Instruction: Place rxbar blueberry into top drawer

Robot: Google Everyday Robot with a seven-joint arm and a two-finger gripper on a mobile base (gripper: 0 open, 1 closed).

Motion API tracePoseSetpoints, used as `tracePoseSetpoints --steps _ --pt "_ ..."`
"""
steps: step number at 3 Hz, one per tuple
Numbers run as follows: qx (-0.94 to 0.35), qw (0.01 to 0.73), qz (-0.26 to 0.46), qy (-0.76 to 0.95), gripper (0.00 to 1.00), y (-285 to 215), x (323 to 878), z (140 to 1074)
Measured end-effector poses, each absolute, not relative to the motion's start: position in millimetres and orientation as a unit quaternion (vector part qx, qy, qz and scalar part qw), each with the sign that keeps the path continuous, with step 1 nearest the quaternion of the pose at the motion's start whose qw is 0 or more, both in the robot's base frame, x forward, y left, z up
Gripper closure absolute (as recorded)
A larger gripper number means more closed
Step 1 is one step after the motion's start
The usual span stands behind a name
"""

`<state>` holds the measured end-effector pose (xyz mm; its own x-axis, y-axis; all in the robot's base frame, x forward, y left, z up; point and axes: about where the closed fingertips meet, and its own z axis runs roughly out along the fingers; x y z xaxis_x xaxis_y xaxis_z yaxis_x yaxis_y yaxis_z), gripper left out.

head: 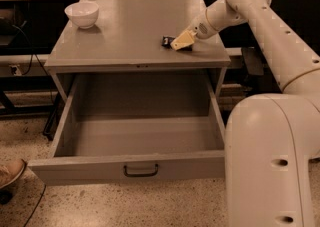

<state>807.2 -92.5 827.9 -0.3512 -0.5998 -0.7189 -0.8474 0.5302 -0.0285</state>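
Your cream-tipped hand (pixel 182 41) near grey tabletop (pixel 130 26) right edge, at dark-wrapped flat rxbar blueberry (pixel 167 41); grip cannot tell. Grey metal top drawer (pixel 135 168) open.

Much of rxbar blueberry (pixel 166 41) beneath gripper (pixel 179 44)

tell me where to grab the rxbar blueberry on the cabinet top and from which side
The rxbar blueberry lies flat on the cabinet top, so probably pinch it across its short width, coming down from above and from the right, where the gripper sits at its right end. The bar's dark left end and part of its right end show past the gripper.
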Motion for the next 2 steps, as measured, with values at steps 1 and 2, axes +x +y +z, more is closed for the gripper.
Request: tracePoseSetpoints --steps 1,2 --pt "-0.477 0.416 0.173 0.754 1.0 -79.5 785.4 903.5" --pt "-0.503 0.484 0.165 0.697 1.0 -60.4 745.6 984.5"
